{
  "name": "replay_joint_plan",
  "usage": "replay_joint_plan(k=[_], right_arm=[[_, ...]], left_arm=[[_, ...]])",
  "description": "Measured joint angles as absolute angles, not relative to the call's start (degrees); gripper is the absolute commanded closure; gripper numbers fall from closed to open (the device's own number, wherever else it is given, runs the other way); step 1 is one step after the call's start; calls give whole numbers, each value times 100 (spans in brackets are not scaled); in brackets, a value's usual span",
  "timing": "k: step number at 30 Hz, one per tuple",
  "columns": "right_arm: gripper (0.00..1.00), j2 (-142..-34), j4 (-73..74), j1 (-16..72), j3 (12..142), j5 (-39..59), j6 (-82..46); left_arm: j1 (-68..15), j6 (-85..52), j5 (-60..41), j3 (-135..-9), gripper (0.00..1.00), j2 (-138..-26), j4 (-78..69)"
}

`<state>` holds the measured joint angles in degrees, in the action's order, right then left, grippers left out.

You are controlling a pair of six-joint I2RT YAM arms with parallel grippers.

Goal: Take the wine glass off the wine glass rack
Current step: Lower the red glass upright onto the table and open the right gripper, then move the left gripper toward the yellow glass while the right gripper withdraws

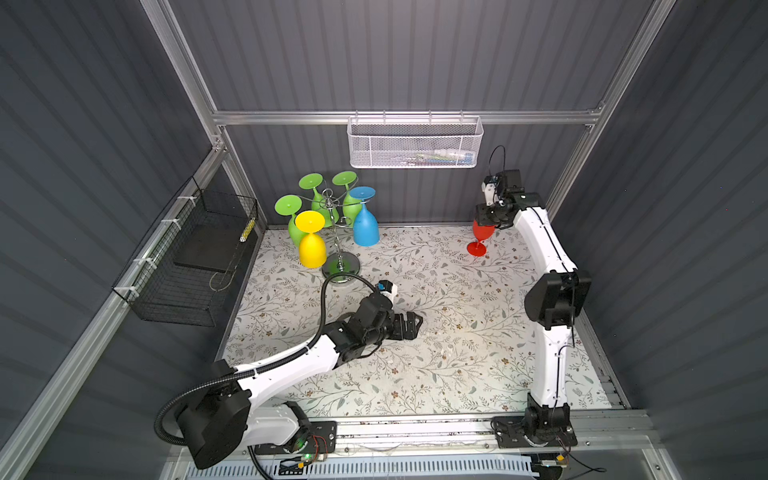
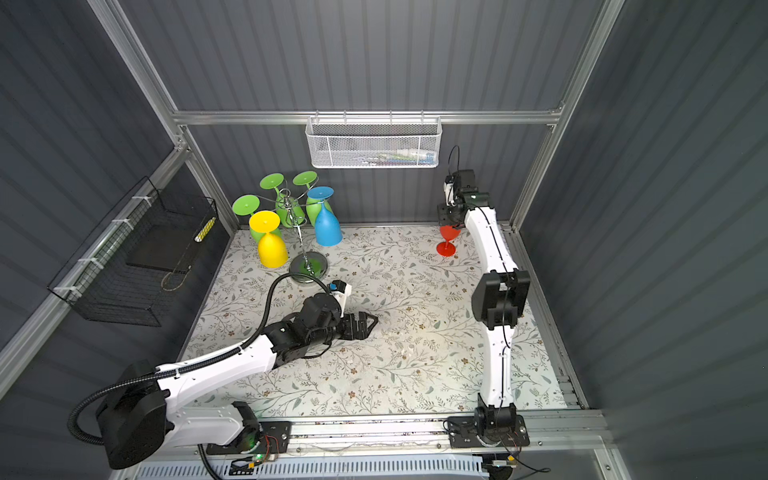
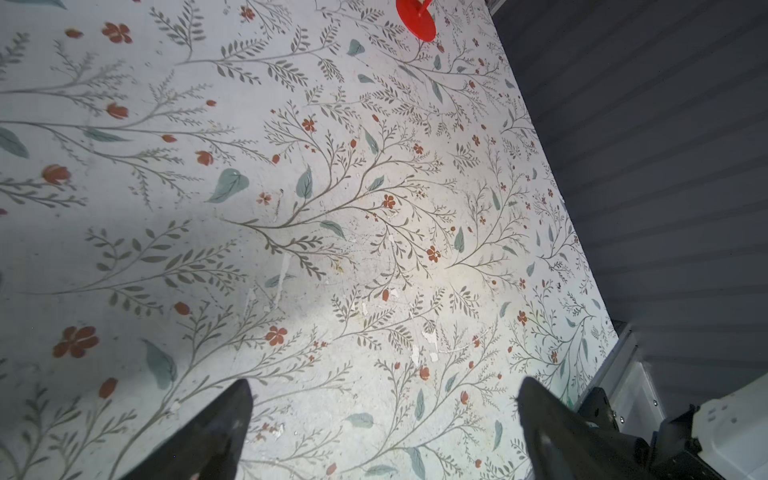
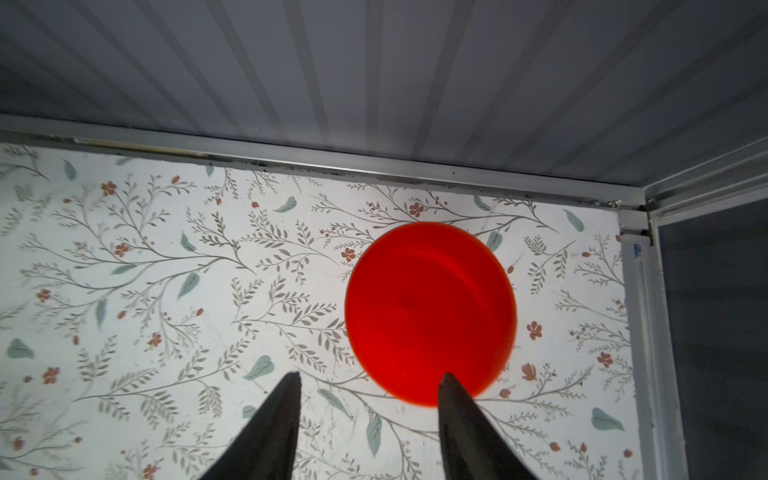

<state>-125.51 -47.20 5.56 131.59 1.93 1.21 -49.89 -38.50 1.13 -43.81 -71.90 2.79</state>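
Note:
The chrome wine glass rack [image 1: 340, 245] [image 2: 306, 257] stands at the back left with several wine glasses hanging upside down from it: three green, a yellow one [image 1: 311, 243] and a blue one [image 1: 365, 224]. A red wine glass [image 1: 481, 236] [image 2: 448, 241] stands upright on the table at the back right. Its foot shows in the left wrist view [image 3: 415, 18]. My right gripper [image 1: 486, 216] [image 4: 370, 378] hovers just above its bowl [image 4: 430, 316], open, one fingertip over the rim. My left gripper [image 1: 415, 322] [image 3: 384, 382] is open low over the middle of the table, holding nothing.
A white mesh basket [image 1: 415, 143] hangs on the back rail and a black wire basket [image 1: 187, 257] on the left wall. The back wall and right corner post [image 4: 640, 291] are close to the red glass.

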Motion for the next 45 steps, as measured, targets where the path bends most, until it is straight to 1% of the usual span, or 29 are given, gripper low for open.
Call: replay_joint_plan(k=[7,13,21,25,29,31,35,40,45], right_arm=[[36,-10648,-3638,701,11216,408,-287],[33,-9520,-2731,1181,9623,427,-480],[32,-8665,-1809,2012,7933,340,-554],[30,-8477,-1334,2335,7531,473,-519],[30,-8342,-812,2569,7181,727,-373],[29,-8298,-567,2681,7028,869,-270],[29,-8291,-246,2884,6862,1098,-80],[29,-8278,183,3120,6580,1367,226],[29,-8230,637,3264,6178,1640,392]], left_arm=[[-4995,-3741,478,-4484,0,-6622,1048],[-5022,-3476,978,-5041,0,-6165,1822],[-5022,-3186,1789,-6667,0,-6152,2838],[-5022,-3201,2530,-7577,0,-6211,3548],[-4882,-3282,3004,-8440,0,-6381,4066],[-4593,-3343,2993,-8715,0,-6434,4219],[-3621,-3518,2600,-9026,1,-6563,4375],[-2499,-3951,1649,-9242,14,-6908,4324],[-1704,-4571,617,-9087,23,-7102,3955]])
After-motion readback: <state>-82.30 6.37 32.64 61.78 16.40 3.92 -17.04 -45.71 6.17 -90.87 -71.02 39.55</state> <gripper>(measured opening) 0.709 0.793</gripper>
